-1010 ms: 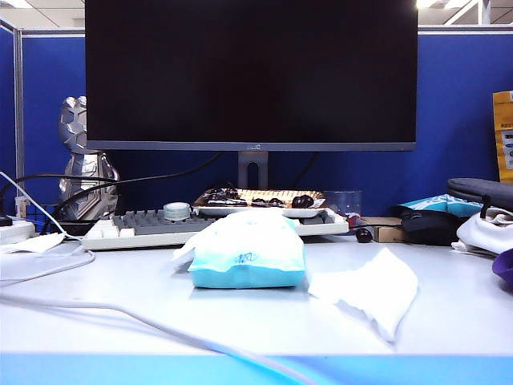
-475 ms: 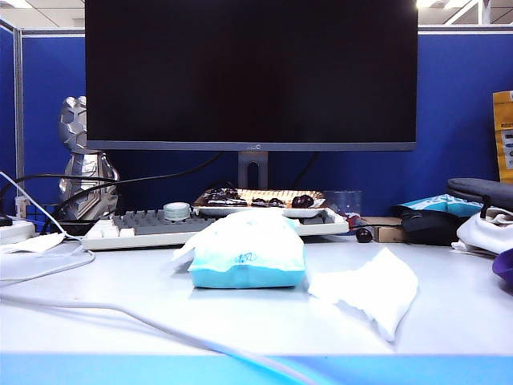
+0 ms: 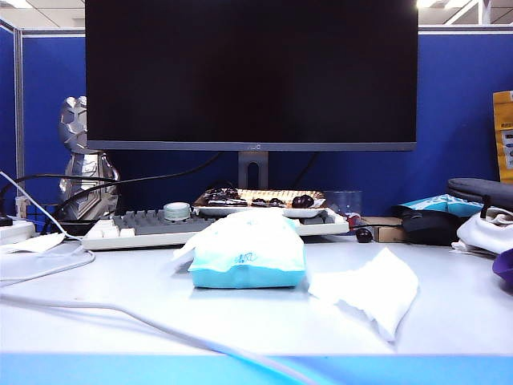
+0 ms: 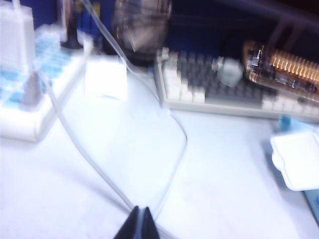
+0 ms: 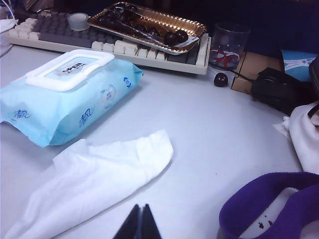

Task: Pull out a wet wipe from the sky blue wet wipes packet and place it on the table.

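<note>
Nothing on the counter (image 3: 120, 289) has shifted since earlier: wet wipe (image 5: 94, 184) lies flat beside the sky blue wet wipes packet (image 5: 65, 102). Left gripper (image 4: 140, 224) and right gripper (image 5: 139, 222) hover with fingers shut, empty; the task looks done, so only retreat remains

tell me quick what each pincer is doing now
left pincer: shut, empty, above the cable.
right pincer: shut, empty, above the wipe.

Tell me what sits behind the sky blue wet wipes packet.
Behind the sky blue wet wipes packet lies a keyboard with a gold tray of dark chocolates resting on it, beyond that a monitor. The packet hides the keyboard's middle front edge.
</note>
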`<state>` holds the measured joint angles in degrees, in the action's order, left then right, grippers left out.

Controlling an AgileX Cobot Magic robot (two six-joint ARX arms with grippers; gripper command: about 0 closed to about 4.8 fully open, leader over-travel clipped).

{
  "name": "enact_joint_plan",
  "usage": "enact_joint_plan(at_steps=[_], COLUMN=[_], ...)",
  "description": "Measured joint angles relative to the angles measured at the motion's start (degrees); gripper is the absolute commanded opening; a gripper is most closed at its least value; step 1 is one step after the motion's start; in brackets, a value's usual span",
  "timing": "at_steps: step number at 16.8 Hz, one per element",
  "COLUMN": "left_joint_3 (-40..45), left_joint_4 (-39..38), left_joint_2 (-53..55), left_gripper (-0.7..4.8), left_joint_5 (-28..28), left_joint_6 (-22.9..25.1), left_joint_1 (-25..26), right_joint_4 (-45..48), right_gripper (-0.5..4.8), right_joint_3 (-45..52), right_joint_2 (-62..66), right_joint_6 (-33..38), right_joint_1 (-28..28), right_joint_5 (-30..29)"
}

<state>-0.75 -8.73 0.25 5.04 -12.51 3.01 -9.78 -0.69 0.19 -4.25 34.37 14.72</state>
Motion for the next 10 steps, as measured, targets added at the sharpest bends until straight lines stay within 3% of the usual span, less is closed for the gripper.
enact_joint_plan(at_steps=[4,10], left_joint_3=[0.42,0.42], left_joint_4=[5.16,3.04], left_joint_2=[0.0,0.0], left_gripper=[0.0,0.0], left_joint_5=[-0.31,-0.5], left_joint_6=[0.0,0.0], left_joint_1=[0.0,-0.02], right_joint_4=[0.0,0.0], right_gripper=[0.0,0.0], right_joint_3=[0.0,0.0], right_joint_2=[0.0,0.0], right_joint_6=[0.0,0.0], right_joint_1=[0.0,0.0], right_joint_5=[0.0,-0.02])
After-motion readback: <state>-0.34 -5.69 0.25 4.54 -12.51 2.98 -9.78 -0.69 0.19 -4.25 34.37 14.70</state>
